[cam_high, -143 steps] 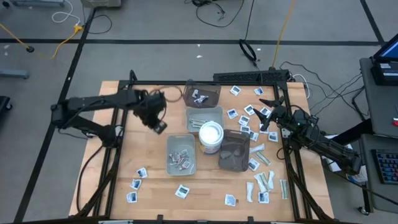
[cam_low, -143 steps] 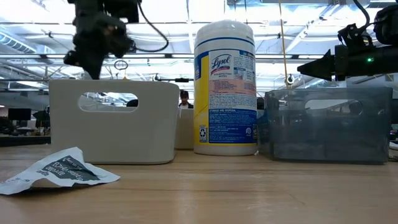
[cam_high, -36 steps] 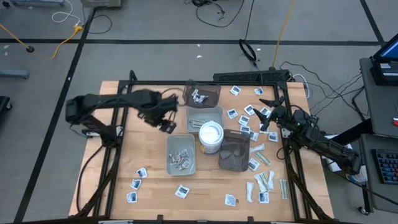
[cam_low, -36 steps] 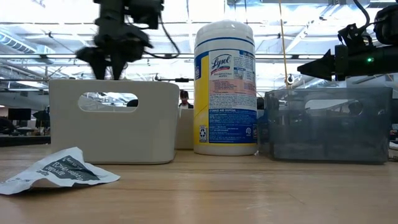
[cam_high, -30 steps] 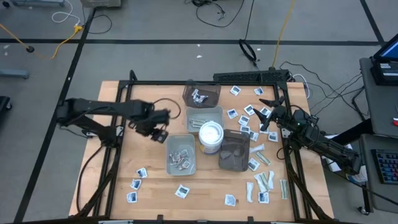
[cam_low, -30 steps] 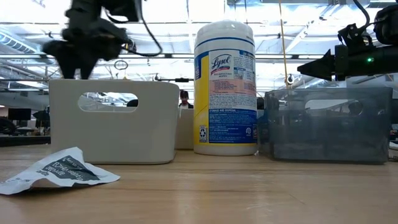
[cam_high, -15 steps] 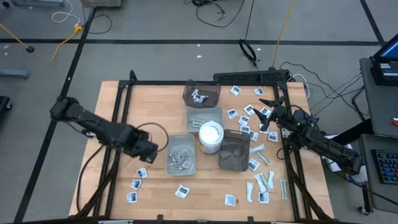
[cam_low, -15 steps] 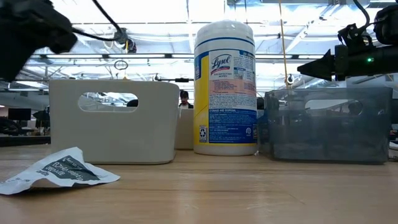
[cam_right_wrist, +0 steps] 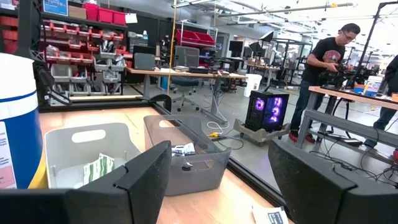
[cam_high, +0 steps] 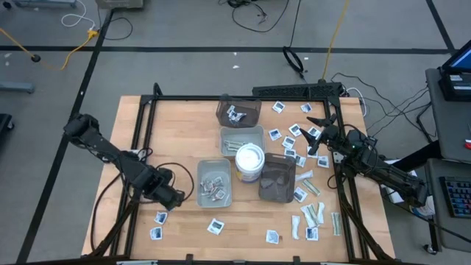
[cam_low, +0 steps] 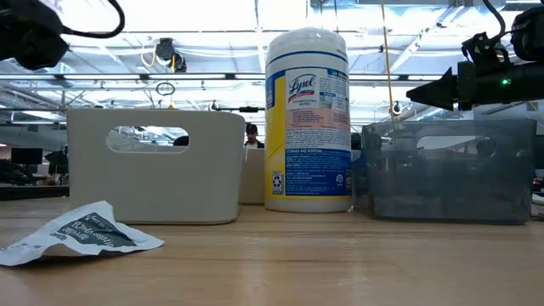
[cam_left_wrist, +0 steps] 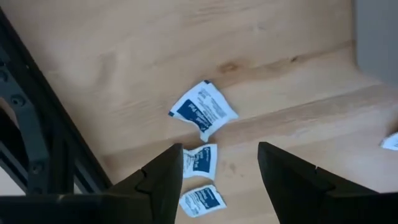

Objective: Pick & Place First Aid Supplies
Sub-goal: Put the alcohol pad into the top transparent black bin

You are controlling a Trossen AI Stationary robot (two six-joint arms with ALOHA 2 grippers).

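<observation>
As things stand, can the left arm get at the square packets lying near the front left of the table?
Probably yes. The left gripper hangs open right above three square packets on bare wood, with nothing lying between them. The grey tray sits off to the side, clear of the drop.

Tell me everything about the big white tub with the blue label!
The tub is a tall round plastic canister, white, with a ribbed lid and a blue-and-yellow Lysol label of small print. It stands upright, lid on, on the wooden table, between a pale tray and a dark see-through tray. No pincer touches it.
</observation>
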